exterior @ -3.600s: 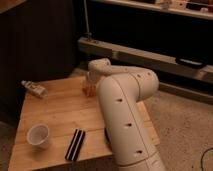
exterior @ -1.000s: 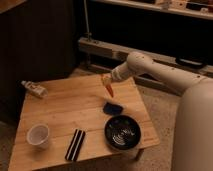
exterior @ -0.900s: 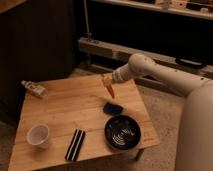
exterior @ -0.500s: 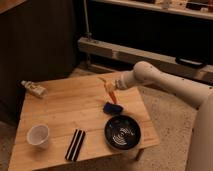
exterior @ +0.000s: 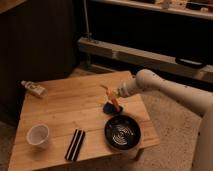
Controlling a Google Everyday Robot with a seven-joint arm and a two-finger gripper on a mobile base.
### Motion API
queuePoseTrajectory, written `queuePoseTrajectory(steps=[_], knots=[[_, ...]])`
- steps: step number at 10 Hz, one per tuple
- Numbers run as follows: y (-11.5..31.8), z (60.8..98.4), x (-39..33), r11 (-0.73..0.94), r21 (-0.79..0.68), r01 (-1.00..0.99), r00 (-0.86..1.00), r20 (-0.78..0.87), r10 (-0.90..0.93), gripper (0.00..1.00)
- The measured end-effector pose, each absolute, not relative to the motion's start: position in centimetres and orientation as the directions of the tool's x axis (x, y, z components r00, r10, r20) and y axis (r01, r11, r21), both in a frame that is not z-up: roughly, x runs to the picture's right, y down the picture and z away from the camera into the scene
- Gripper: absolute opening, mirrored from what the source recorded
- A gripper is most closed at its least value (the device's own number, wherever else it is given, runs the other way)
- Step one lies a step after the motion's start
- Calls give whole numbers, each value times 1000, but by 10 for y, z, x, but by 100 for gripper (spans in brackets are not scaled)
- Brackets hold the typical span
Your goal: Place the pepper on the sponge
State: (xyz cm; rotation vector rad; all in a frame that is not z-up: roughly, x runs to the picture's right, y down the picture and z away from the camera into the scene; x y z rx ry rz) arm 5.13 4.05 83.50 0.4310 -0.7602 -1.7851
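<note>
In the camera view, the arm reaches in from the right over the wooden bench [exterior: 60, 112], and the gripper [exterior: 113, 97] hangs over its right part. The jaws are clamped on the upper end of the pepper [exterior: 115, 103], which points steeply down at the sponge [exterior: 109, 108] right beneath; whether they touch cannot be told. A black bowl [exterior: 122, 133] sits just nearer. A striped bar [exterior: 76, 145] and white cup [exterior: 38, 135] lie near left, a small bottle [exterior: 34, 89] far left.
</note>
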Motion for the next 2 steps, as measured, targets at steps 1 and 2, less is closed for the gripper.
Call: queuePoseTrajectory(steps=[1,2], knots=[[42,836,54,-203,678,707,-343,78,-936,0],[44,837,55,-209,679,704,-353,79,-932,0]])
